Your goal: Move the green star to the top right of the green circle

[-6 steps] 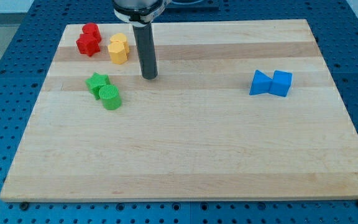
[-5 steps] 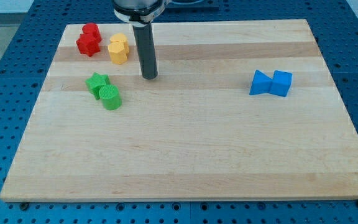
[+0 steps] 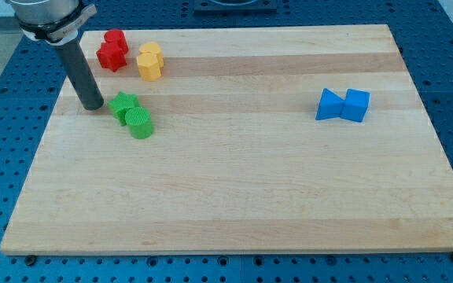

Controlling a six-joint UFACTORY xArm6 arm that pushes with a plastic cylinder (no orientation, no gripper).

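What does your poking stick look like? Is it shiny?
It is a straight, round, dark grey rod with a dull finish and no markings. It hangs from a wider collar at the view's top. My tip sits just left of the green star.

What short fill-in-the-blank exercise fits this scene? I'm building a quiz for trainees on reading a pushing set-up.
1. My tip stands just to the view's ____ of the green star.
2. The green star touches the green ____, which lies at its lower right.
3. The two blue blocks sit toward the view's ____ side of the wooden board.
4. The yellow block lies to the view's right of the ____ blocks.

Missing words: left; circle; right; red
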